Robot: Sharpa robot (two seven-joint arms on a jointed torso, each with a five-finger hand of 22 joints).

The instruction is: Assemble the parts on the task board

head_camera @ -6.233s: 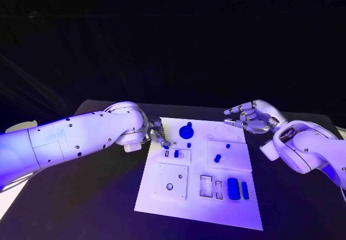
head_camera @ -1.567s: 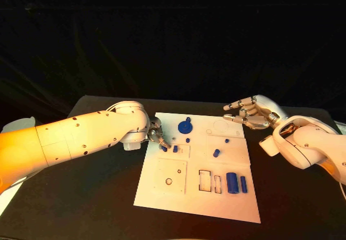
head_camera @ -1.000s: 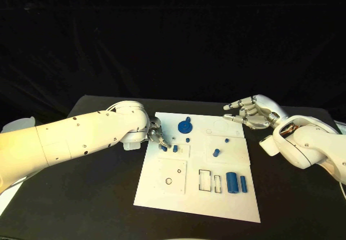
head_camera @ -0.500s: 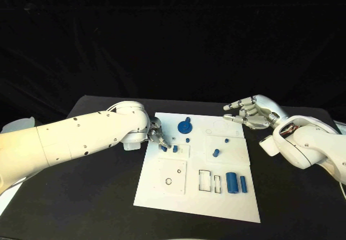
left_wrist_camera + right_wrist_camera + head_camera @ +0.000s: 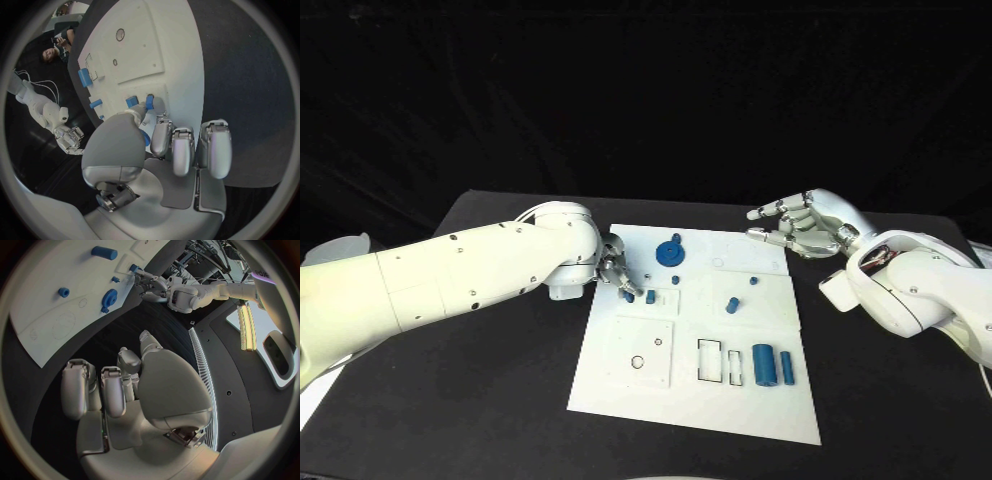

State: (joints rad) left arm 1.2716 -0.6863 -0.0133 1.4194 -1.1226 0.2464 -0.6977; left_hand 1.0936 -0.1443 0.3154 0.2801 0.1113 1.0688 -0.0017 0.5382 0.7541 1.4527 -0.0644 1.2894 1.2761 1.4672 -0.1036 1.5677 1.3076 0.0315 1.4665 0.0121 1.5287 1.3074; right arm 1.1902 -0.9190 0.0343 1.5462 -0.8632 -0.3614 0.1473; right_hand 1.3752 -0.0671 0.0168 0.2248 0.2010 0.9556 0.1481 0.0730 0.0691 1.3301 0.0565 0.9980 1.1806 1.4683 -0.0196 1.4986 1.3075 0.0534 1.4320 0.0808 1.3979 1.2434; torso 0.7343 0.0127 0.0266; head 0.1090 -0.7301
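Observation:
The white task board lies in the middle of the black table. My left hand reaches over its far left edge. Thumb and a finger pinch a small blue part against the board. A second small blue part stands right beside it. The left wrist view shows both parts at the tips of that hand. A blue gear sits at the board's far end. My right hand hovers off the far right corner, fingers apart, holding nothing.
A thick blue cylinder and a slim blue bar lie at the board's near right, next to two rectangular slots. Small blue pegs stand mid-board. A square plate with round holes sits near left.
Blue parts still sit at the left fingertips, as in the earliest frame. Over the last second neither hand has visibly moved.

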